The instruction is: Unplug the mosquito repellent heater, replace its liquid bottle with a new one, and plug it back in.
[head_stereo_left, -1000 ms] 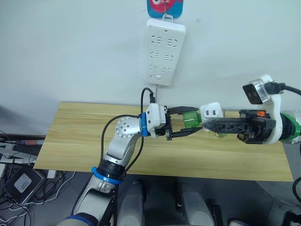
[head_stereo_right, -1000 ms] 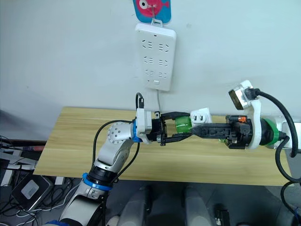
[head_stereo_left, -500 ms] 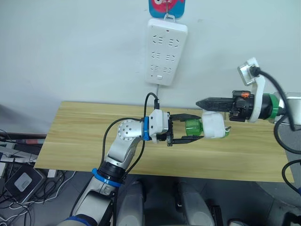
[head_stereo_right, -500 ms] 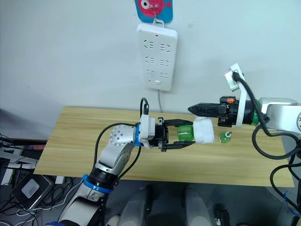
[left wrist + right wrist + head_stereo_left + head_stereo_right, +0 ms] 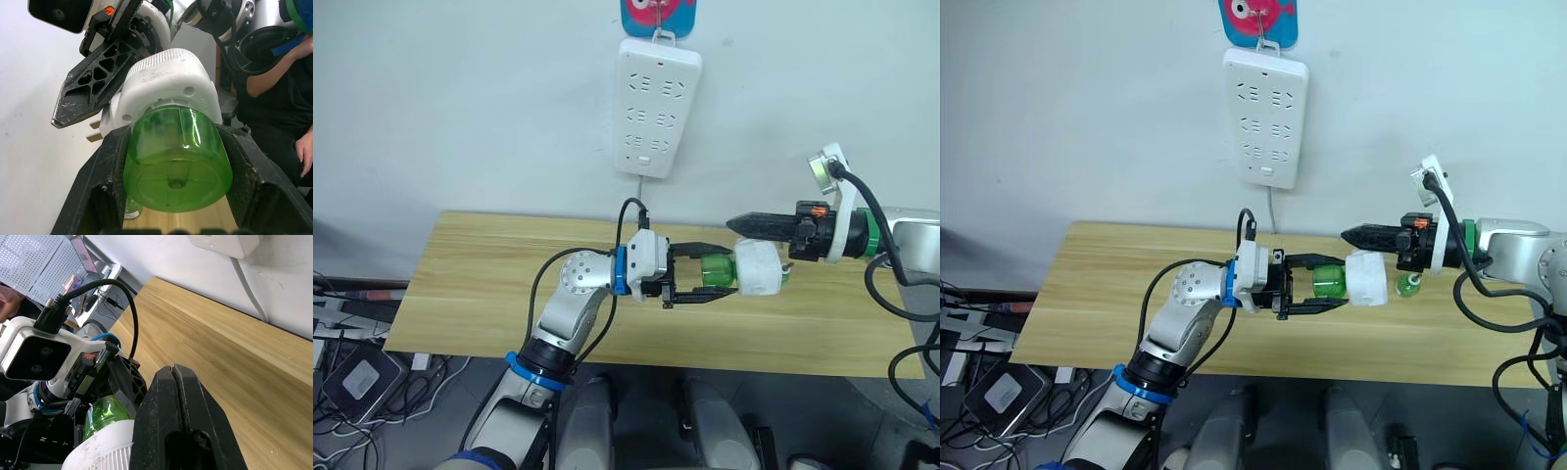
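My left gripper is clamped on the green bottle of the mosquito repellent heater, held above the table. My right gripper, a second ago on the heater, now hangs just above it, fingers pressed together, empty. Judgement: unscrewing not finished. The right eye view shows a spare bottle standing behind; the power strip hangs on the wall.

bottle between the left gripper fingers | mosquito repellent heater just beyond those fingertips, on the bottle's far end | right gripper tips just above the heater, pressed together | second bottle on table, behind the heater | power strip on wall above
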